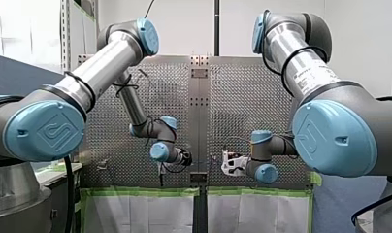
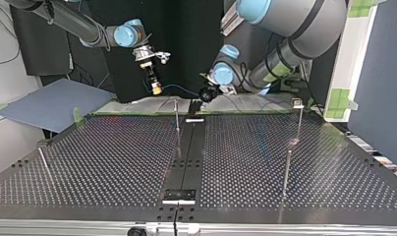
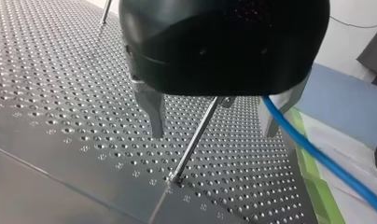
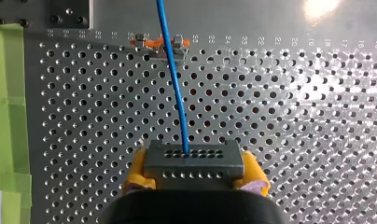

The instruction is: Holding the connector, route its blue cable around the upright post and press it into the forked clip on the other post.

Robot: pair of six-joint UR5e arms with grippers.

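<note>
perforated table [image 4: 294, 116]: my right hand [image 4: 194, 176] pinches the connector [image 4: 194, 163], blue cable [image 4: 175, 84] leading to a clip [image 4: 161, 44]; my left hand [image 3: 213, 133] is spread near a post [image 3: 196, 135].

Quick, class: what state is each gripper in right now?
Left gripper: open, holding nothing.
Right gripper: closed on the connector.

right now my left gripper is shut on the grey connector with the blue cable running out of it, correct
Not the left: the right wrist view shows my right gripper shut on the grey connector, yellow pads either side. The blue cable does run out of it.
</note>
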